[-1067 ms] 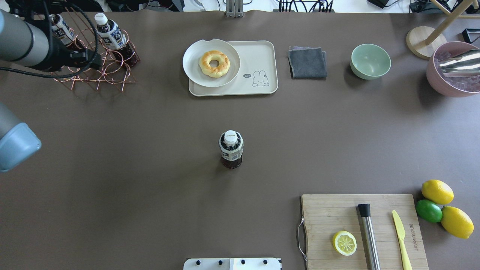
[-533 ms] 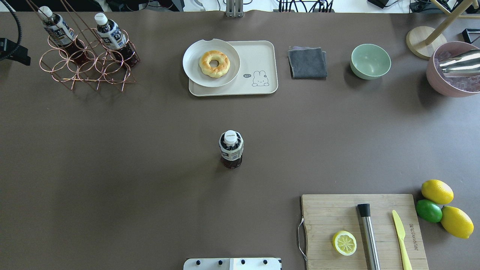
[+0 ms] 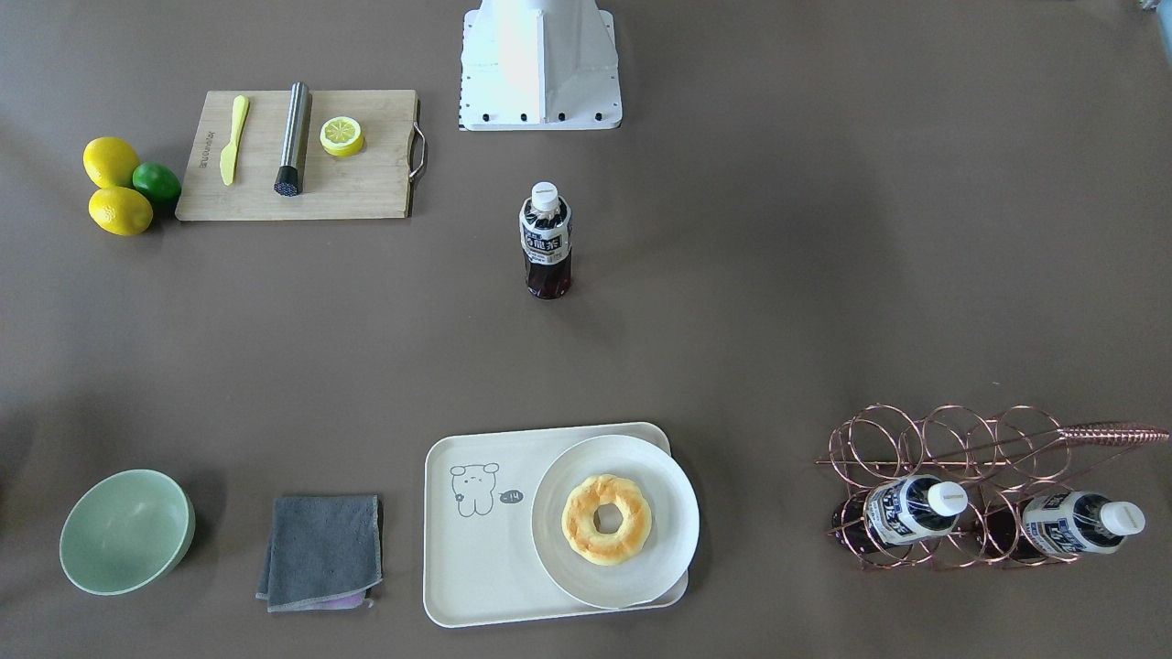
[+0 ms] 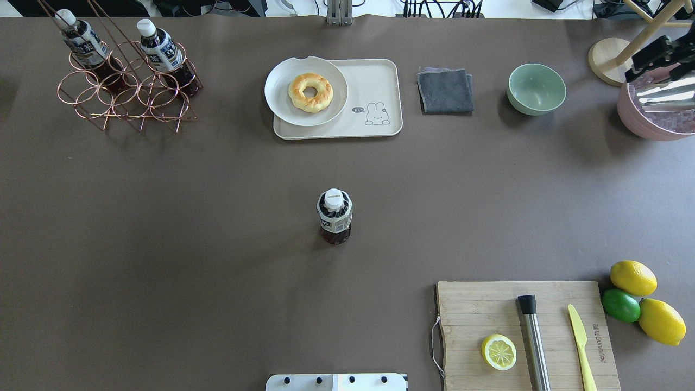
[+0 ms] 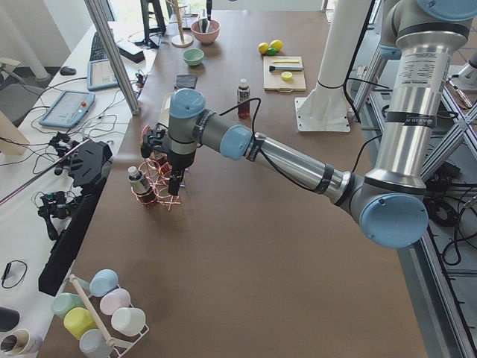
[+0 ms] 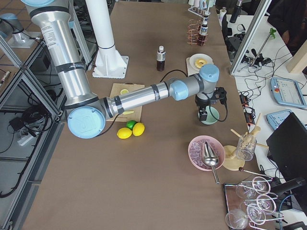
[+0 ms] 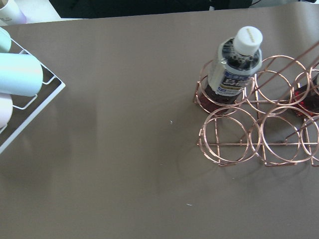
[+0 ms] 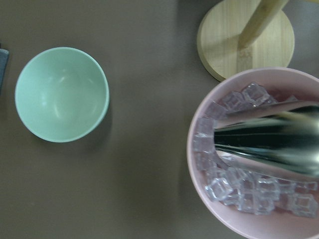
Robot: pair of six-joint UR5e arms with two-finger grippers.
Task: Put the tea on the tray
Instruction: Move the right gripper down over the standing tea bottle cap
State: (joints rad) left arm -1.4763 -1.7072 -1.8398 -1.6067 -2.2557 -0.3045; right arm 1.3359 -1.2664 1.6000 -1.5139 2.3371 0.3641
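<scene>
One tea bottle [image 4: 334,216] stands upright at the table's middle, alone; it also shows in the front view [image 3: 547,240]. Two like bottles [image 4: 161,51] sit in a copper wire rack [image 4: 127,100]. The cream tray [image 4: 380,81] lies at the far middle, with bare room around its bear drawing. My left gripper [image 5: 174,183] hangs over the rack's end, far from the standing bottle; I cannot tell whether it is open. My right gripper [image 6: 205,115] hangs over the green bowl [image 6: 209,115]; it is open. Neither wrist view shows fingers.
A round white plate [image 4: 282,103] with a doughnut [image 4: 310,92] covers the tray's left half. A grey cloth [image 4: 445,90], the green bowl [image 4: 536,88] and a pink ice bowl [image 4: 632,117] line the far edge. A cutting board [image 4: 478,309] lies near right.
My left arm has drawn back out of the overhead view's left side. A dark part of my right arm has come in at the top right. The standing bottle has not moved.
</scene>
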